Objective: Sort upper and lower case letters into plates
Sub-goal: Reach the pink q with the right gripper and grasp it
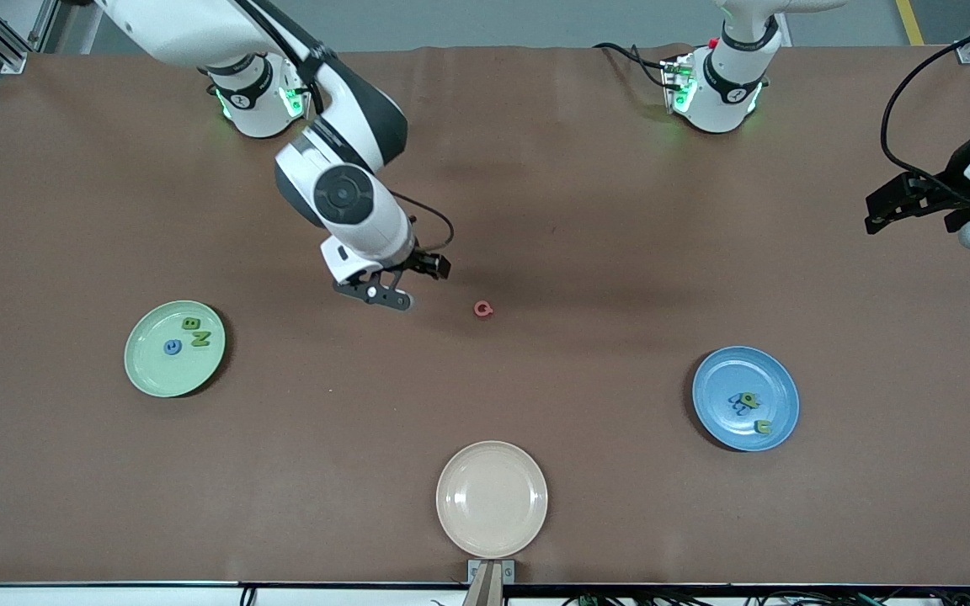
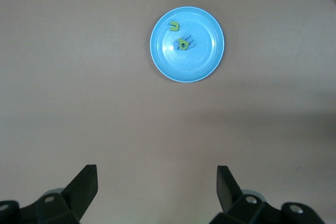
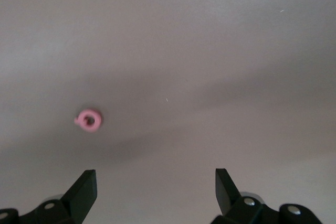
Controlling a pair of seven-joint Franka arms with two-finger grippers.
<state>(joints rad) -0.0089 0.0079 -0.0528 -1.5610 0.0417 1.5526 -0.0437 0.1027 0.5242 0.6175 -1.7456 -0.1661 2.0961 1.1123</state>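
Front view shows the brown table (image 1: 535,210) with three plates; the green plate (image 1: 152,370) lies toward the right arm's end, the blue plate (image 1: 725,379) toward the left arm's end, and the beige plate (image 1: 492,498) sits at the middle of the table edge nearest the front camera. On the green plate lie a blue letter (image 1: 172,347) and two green letters (image 1: 196,332), close together; on the blue plate lie a tangle of blue and green letters (image 1: 744,401) and a lone green letter (image 1: 763,427) just beside it, nearer the front camera. A pink letter (image 1: 483,310) lies alone on the table near its middle, well apart from all three plates; the right wrist view shows it as a small ring with a tail (image 3: 89,120).

The right gripper (image 1: 401,282) hangs over the table beside the pink letter, toward the right arm's end from it; its fingers (image 3: 84,190) stand wide apart and hold nothing. The left gripper (image 1: 881,210) waits at the table edge at the left arm's end, up in the air; the left wrist view looks at the blue plate (image 2: 207,56) between its fingers (image 2: 84,184), which are spread wide and hold nothing.
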